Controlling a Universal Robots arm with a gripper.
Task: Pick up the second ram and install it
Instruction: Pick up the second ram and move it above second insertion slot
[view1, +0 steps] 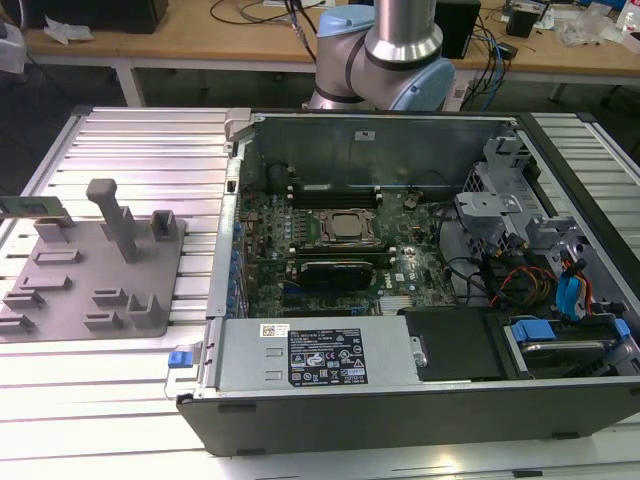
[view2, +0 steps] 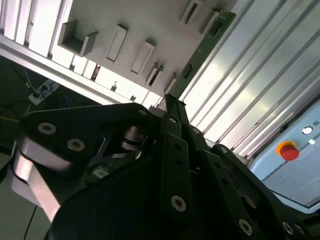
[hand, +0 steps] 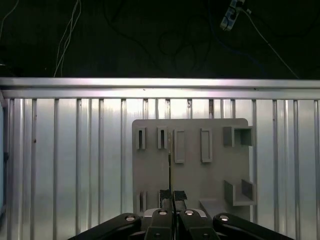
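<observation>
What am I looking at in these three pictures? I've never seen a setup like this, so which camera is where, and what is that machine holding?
The machine is a robot arm with a two-fingered gripper as its hand. The exterior view comes from a camera off the arm. It shows an open computer case with its motherboard, and a gray holder tray on the ribbed metal table at that view's left. Both wrist views come from cameras riding on the arm, looking past the gripper toward that tray. The gripper is shut on the second ram, a thin green memory stick, seen against the tray.
</observation>
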